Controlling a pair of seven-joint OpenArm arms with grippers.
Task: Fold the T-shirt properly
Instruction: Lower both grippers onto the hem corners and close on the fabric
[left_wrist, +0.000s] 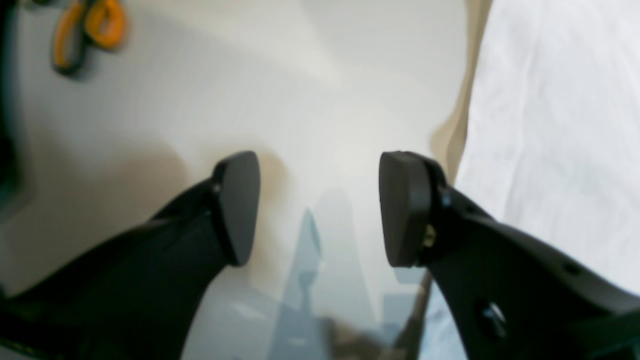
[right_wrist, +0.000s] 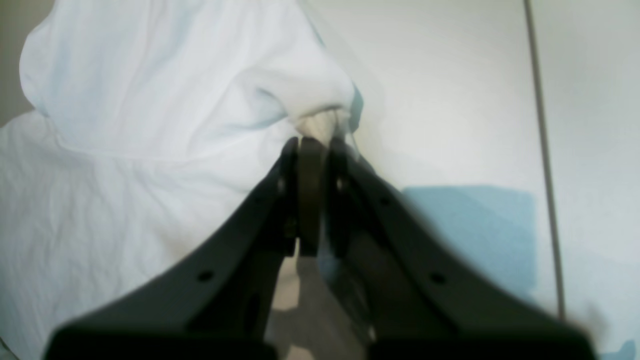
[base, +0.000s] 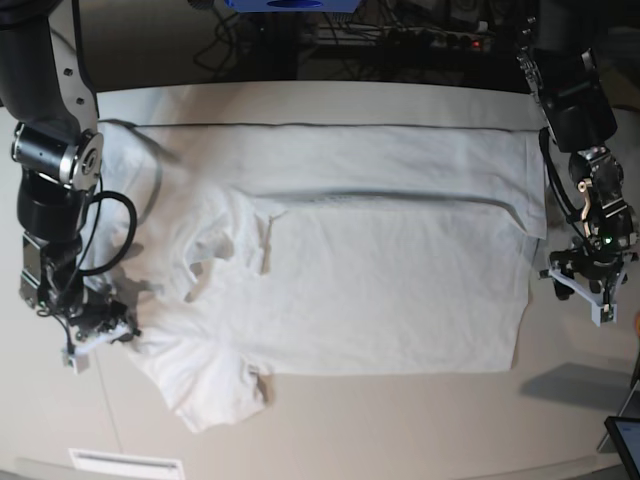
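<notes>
The white T-shirt (base: 380, 270) lies spread across the off-white tabletop (base: 400, 420), with its collar and sleeves toward the left of the base view. My right gripper (right_wrist: 312, 142) is shut on a bunched bit of the T-shirt's (right_wrist: 150, 100) edge; in the base view this gripper (base: 100, 335) sits at the shirt's left side near a sleeve. My left gripper (left_wrist: 320, 200) is open over bare table, nothing between its pads. The T-shirt's (left_wrist: 560, 125) edge lies just to its right. The base view shows this gripper (base: 590, 290) just off the shirt's right edge.
An orange-handled tool (left_wrist: 90, 30) lies on the table beyond the left gripper. A thin seam line (right_wrist: 542, 150) runs along the tabletop. Cables and equipment (base: 400, 30) crowd behind the far edge. A screen's dark corner (base: 625, 440) sits at the lower right.
</notes>
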